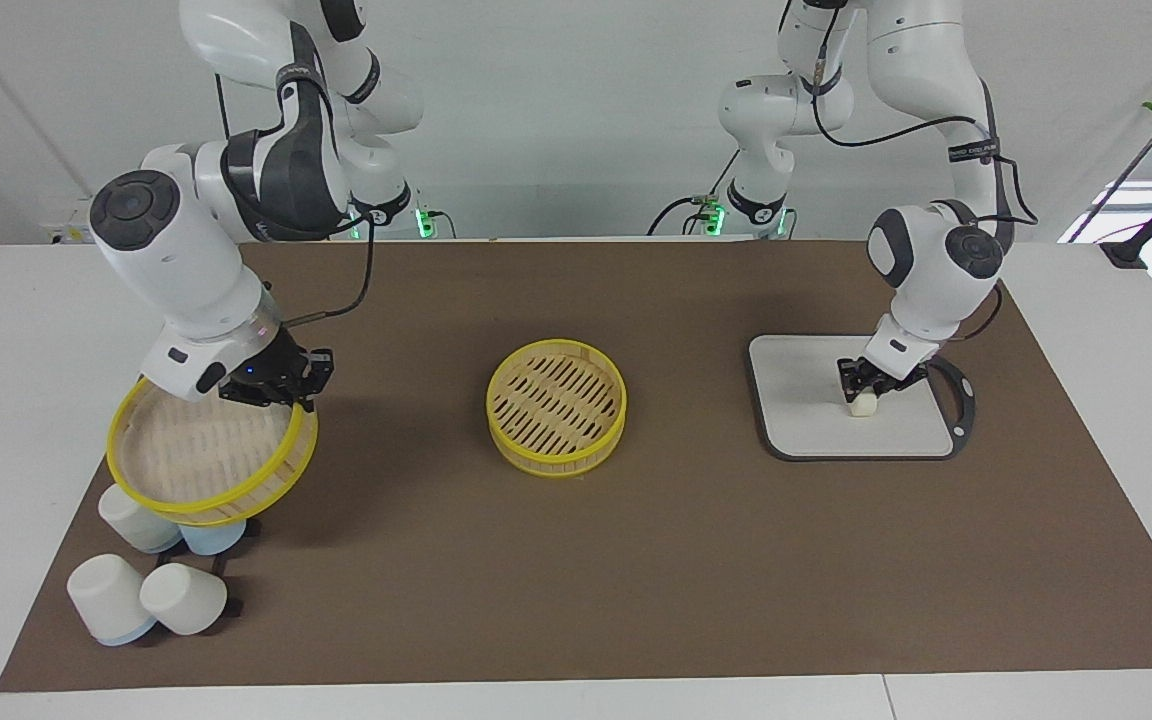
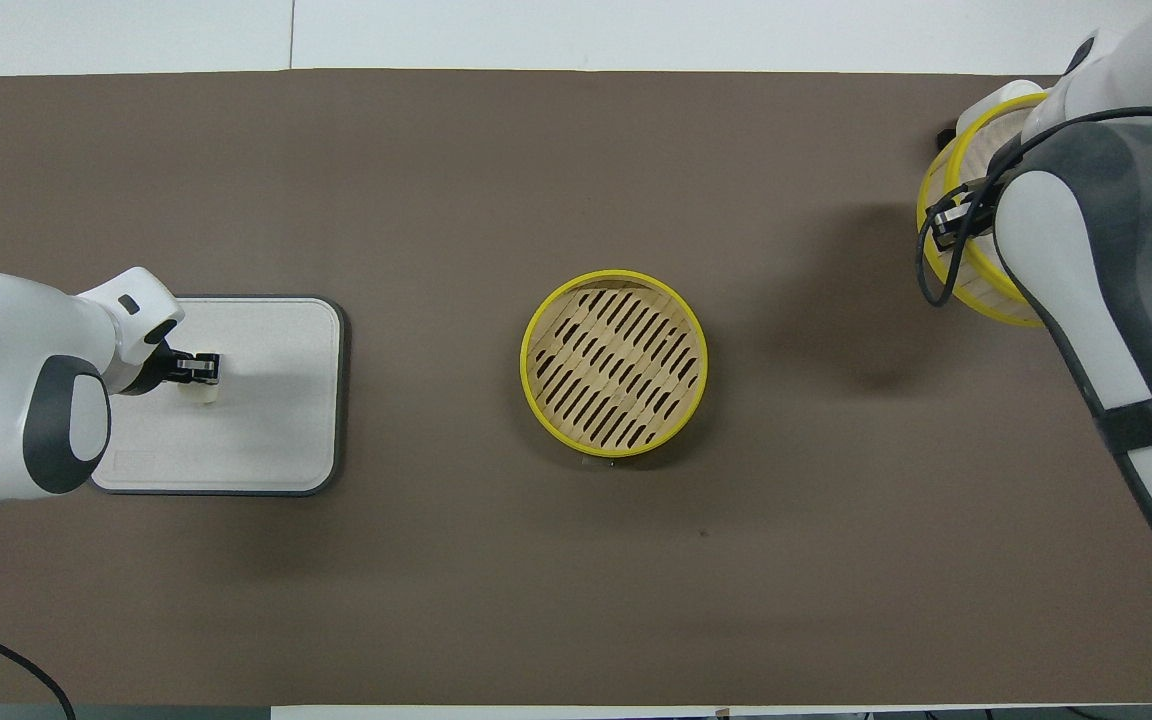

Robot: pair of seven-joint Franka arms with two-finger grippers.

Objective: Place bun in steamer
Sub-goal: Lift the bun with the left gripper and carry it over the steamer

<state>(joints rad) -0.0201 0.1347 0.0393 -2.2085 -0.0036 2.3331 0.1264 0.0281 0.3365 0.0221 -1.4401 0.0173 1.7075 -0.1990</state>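
Observation:
The bun (image 1: 865, 404) is a small cream lump on the white cutting board (image 1: 804, 398) toward the left arm's end of the table. My left gripper (image 1: 863, 388) is down on the board with its fingers closed in on the bun; the overhead view shows the gripper (image 2: 200, 370) and the bun (image 2: 202, 393) too. The steamer basket (image 1: 556, 400) sits empty mid-table, also in the overhead view (image 2: 614, 362). My right gripper (image 1: 271, 392) is shut on the rim of the steamer's top piece (image 1: 201, 460) and holds it tilted above the cups.
Several white upturned cups lie at the right arm's end, two loose (image 1: 108, 598) (image 1: 183, 598) and others (image 1: 136, 520) under the raised top piece. A brown mat (image 1: 696, 560) covers the table. The board has a dark rim and handle loop (image 1: 964, 400).

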